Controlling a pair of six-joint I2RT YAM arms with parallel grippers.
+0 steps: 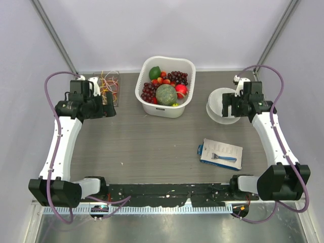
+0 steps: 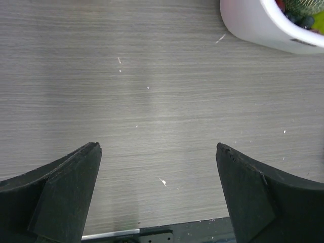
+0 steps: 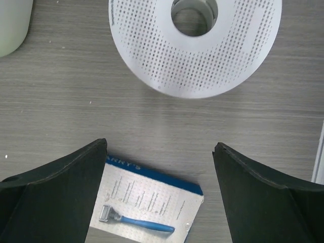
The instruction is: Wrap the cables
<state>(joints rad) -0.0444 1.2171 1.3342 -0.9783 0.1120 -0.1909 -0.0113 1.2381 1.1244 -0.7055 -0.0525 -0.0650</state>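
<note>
Left arm (image 1: 63,136) runs up the left edge of the desk (image 1: 152,147), wrist turned right. The left jaws are spread wide over bare wood, totally empty. The cables (image 1: 108,83) sit tangled in a clear tray (image 1: 117,76) at the far-left corner, just behind that wrist. Right arm (image 1: 273,136) climbs the right edge, right jaws wide too, nothing in them, pointing left over a perforated white spool (image 1: 215,109).

The cables (image 1: 107,84), a loose, unwrapped tangle of string-thin red, orange, yellow and pale wires, lie heaped in a shallow clear tray (image 1: 96,75) at the far left of the surface (image 1: 152,144), just left of the white fruit basket (image 1: 164,112).
</note>
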